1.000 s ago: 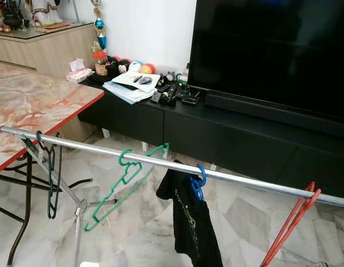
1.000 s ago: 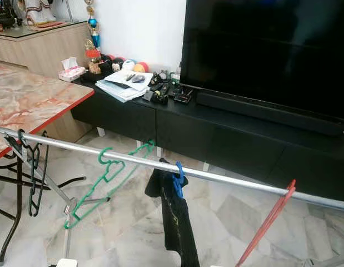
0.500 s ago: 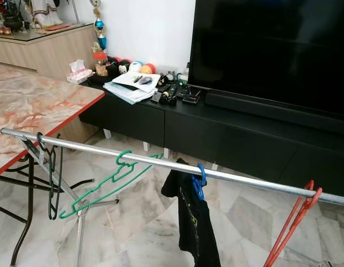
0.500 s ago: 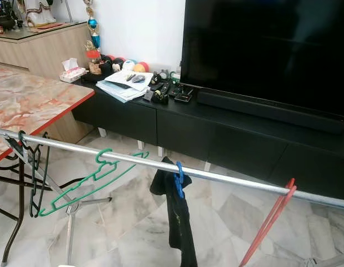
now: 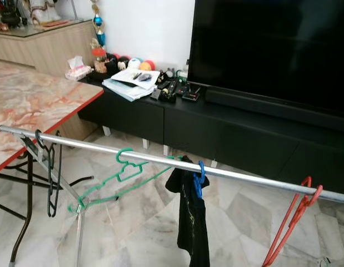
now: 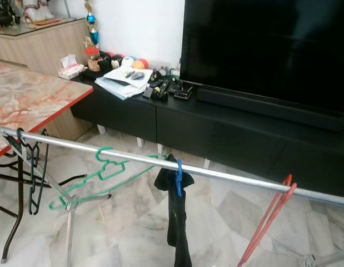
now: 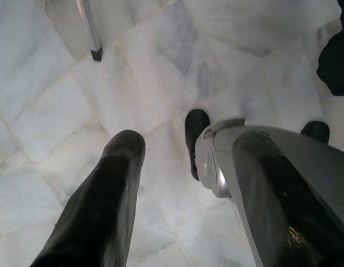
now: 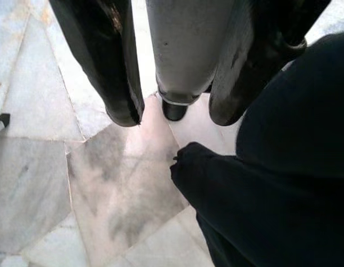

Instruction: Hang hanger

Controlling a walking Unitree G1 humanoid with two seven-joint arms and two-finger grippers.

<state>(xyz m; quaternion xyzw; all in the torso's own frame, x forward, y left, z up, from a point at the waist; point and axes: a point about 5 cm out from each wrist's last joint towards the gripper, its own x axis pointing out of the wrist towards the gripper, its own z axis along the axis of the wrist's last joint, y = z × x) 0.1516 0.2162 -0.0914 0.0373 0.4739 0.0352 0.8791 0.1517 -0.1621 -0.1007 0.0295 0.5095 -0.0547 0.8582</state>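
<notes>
Left pincer (image 7: 177, 183) hangs idle, pointing down at the marble floor (image 7: 60, 111), fingers spread wide with nothing between them. Right pincer (image 8: 174, 105) also points at the floor, fingers apart and empty, dark cloth close beside it.

Green hanger (image 5: 123, 172) already has its hook over the silver rail (image 5: 244, 175), between the dark hanger (image 5: 51, 172) near the rail's left end and the blue hanger (image 5: 198, 179) carrying the black shirt (image 5: 193, 222). Its body hangs down freely from the hook, turned at an angle to the rail. Red hanger (image 5: 291, 222) sits on the rail well off to the right. Table (image 5: 27, 105) with marble-pattern top stands just behind the rail's left end.

Judgement: the green hanger looks like thin moulded plastic, so light, fairly stiff with some flex, smooth and likely slippery on metal. It would swing and slide along the rail at a light touch. Best hold is the neck just below the hook or the shoulder bar close to it; gripping the far tip would twist it and could lift the hook off.
</notes>
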